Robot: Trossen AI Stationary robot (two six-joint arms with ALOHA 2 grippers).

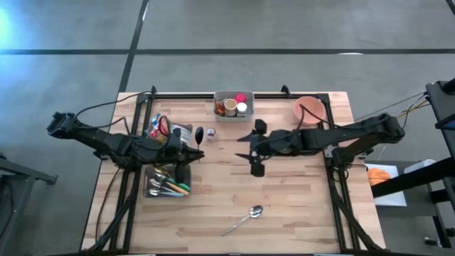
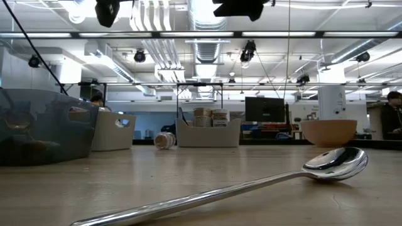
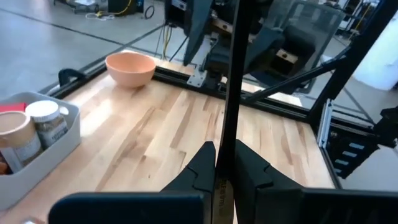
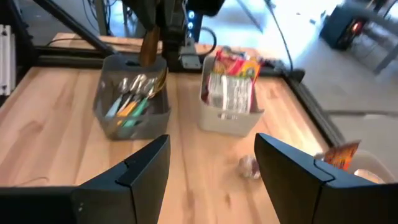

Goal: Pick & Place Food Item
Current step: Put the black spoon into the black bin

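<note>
Pale striped-wood bench [image 1: 298,199]; peach-pink bowl [image 1: 311,109] at its far right corner; shiny silver spoon [image 1: 244,219]; grey bin [image 1: 232,114]; black arms.

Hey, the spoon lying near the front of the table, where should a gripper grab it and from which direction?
Grip the spoon at mid-handle, coming straight down from above, fingers across the handle. It lies flat on the table with bare wood all around, and the slim straight handle looks easier to pinch than the rounded bowl.

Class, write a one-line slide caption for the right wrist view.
Open right gripper above the table, facing a cutlery bin, a snack bin and a small jar.
</note>
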